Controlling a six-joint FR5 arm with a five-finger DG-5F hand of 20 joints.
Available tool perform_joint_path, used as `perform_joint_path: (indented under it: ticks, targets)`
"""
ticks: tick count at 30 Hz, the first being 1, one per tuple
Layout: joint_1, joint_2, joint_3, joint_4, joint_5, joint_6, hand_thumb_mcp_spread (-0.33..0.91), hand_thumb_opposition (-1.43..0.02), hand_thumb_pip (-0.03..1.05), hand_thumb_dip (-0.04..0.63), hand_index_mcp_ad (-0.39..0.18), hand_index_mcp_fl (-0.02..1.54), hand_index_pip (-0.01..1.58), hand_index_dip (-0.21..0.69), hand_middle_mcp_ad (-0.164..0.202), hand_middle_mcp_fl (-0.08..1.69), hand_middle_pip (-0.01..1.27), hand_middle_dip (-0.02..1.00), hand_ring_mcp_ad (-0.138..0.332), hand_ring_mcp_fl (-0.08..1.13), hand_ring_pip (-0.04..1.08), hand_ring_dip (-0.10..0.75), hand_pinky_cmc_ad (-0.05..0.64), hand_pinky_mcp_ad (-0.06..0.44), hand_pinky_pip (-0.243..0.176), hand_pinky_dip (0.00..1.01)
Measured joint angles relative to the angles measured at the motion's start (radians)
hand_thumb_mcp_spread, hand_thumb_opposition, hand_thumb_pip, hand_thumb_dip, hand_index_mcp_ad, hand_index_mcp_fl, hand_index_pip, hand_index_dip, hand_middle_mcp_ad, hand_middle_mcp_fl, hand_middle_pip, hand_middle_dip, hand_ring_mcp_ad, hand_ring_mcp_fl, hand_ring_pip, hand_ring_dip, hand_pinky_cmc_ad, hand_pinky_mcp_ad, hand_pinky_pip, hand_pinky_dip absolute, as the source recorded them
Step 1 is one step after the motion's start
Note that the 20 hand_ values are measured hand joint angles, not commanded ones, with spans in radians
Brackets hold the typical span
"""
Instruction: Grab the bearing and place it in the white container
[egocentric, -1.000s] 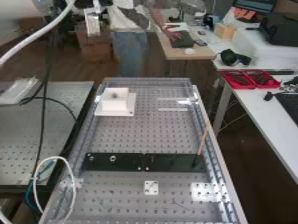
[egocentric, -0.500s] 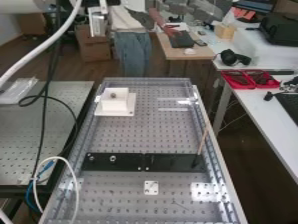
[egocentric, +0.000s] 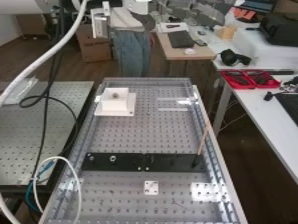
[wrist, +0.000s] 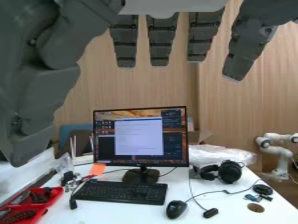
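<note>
My hand has its fingers extended and well spaced, with the thumb out to one side and nothing between them. The white container, a block on a flat base, stands at the bench's far left; a dark round spot marks it. Towards the near end, a black plate lies across the bench. A small metal ring, apparently the bearing, sits on its left part, beside a smaller round piece.
A thin brown stick leans up from the black plate's right end. A small white plate lies nearer. White and black cables hang at the left. Red trays are on the right-hand desk; a monitor and keyboard stand before the hand.
At the high view's top, the arm has shifted to the right and a white part of it has come into view. The hanging cables have swung with it. Ring, black plate and container are unmoved.
</note>
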Motion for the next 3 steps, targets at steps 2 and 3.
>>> perform_joint_path:
  ticks: [2, 3]
  targets:
    - [0.006, 0.004, 0.002, -0.012, 0.003, 0.008, 0.26, -0.74, 0.36, 0.093, -0.098, 0.10, 0.12, 0.202, 0.052, 0.01, 0.14, 0.15, 0.168, 0.00, 0.09, 0.059, 0.452, 0.347, -0.110, 0.31]
    - [0.011, 0.007, 0.001, -0.021, 0.008, 0.009, 0.26, -0.74, 0.36, 0.093, -0.101, 0.10, 0.12, 0.202, 0.052, 0.00, 0.14, 0.15, 0.168, 0.00, 0.10, 0.059, 0.452, 0.347, -0.110, 0.31]
